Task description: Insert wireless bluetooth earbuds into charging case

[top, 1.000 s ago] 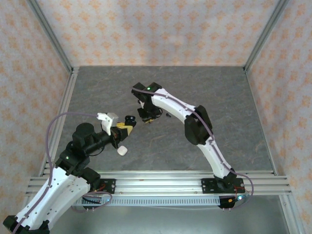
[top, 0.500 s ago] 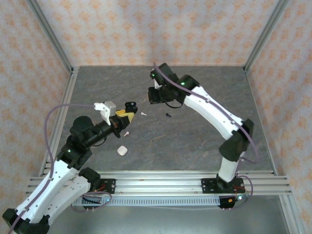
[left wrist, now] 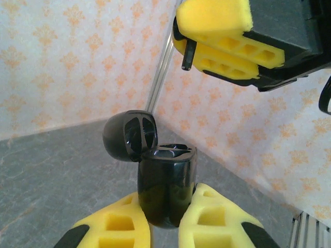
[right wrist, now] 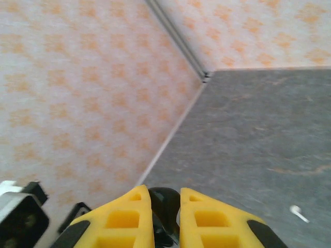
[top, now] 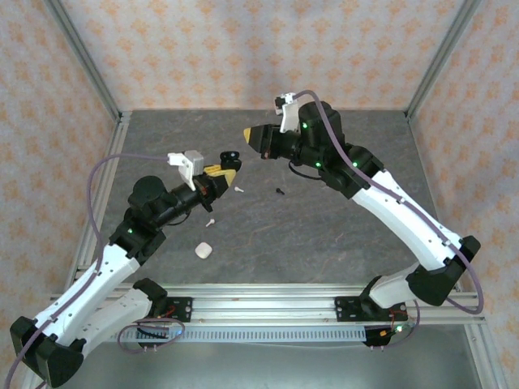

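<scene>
Half the table (top: 404, 161), toward its right edge, lies open. Over left-centre the left gripper (top: 225, 172) pinches the black charging case (left wrist: 166, 186), lid open, upright and aloft. The right gripper (top: 253, 134), fingers (right wrist: 124, 219) pressed on a held black earbud (left wrist: 189, 54), hangs just beyond its mouth. Beneath lie a white earbud (top: 238, 190) and a loose black earbud (top: 280, 192). A second white earbud (top: 209, 220) and a white rounded object (top: 203, 250) sit nearer the near edge.
</scene>
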